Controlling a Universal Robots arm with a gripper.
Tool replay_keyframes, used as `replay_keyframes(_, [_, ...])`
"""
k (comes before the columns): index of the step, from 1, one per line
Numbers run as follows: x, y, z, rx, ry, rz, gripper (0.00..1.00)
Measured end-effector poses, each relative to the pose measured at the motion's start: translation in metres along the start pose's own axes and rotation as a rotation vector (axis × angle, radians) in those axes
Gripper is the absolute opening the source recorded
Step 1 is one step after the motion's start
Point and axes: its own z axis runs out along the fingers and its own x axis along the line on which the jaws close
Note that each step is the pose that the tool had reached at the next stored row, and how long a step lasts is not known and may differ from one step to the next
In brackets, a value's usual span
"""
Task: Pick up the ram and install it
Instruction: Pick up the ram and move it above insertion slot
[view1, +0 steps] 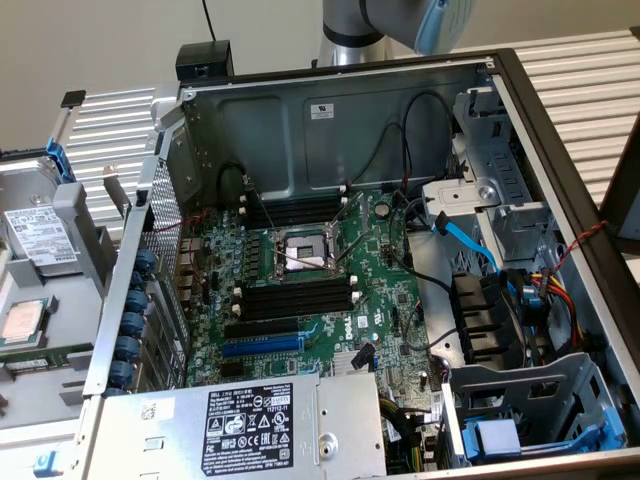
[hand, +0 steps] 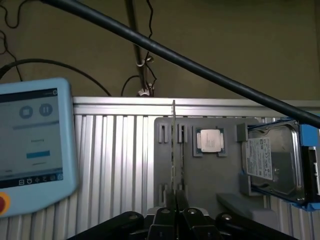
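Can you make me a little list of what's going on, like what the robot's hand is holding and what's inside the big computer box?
hand: shut on the ram
ram: thin stick, seen edge-on, sticking straight out from the hand
beyond the ram: gray tray with a processor chip and a hard drive
computer case: open, motherboard showing
memory slots: black, look empty
job so far: ram picked up, not yet in a slot
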Motion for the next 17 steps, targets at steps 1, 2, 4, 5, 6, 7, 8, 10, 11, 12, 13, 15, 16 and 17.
replay_keyframes(1, [-0.0001, 0.0002, -0.0029, -0.0009, -0.0001, 0.000, 0.12])
replay_keyframes(2, [-0.0002, 0.0004, -0.0055, -0.0018, -0.0001, 0.001, 0.12])
replay_keyframes(4, [-0.0004, 0.0008, -0.0091, -0.0033, -0.0001, 0.001, 0.12])
replay_keyframes(5, [-0.0004, 0.0009, -0.0097, -0.0034, -0.0001, 0.001, 0.12])
replay_keyframes(6, [-0.0003, 0.0009, -0.0096, -0.0034, -0.0002, 0.001, 0.12])
replay_keyframes(7, [-0.0003, 0.0009, -0.0096, -0.0034, -0.0002, 0.001, 0.12])
replay_keyframes(8, [-0.0003, 0.0009, -0.0097, -0.0034, -0.0003, 0.001, 0.12])
replay_keyframes(10, [-0.0003, 0.0009, -0.0097, -0.0034, -0.0002, 0.001, 0.12])
replay_keyframes(11, [-0.0004, 0.0009, -0.0098, -0.0035, -0.0001, 0.001, 0.12])
replay_keyframes(12, [-0.0003, 0.0006, -0.0101, -0.0037, 0.0000, 0.001, 0.12])
replay_keyframes(13, [-0.0004, 0.0000, -0.0103, -0.0038, 0.0000, 0.001, 0.12])
replay_keyframes(15, [-0.0007, -0.0038, -0.0111, -0.0035, -0.0002, 0.001, 0.12])
replay_keyframes(16, [-0.0009, -0.0064, -0.0117, -0.0036, 0.0000, 0.001, 0.12])
replay_keyframes(17, [-0.0011, -0.0090, -0.0121, -0.0035, -0.0001, 0.001, 0.12])
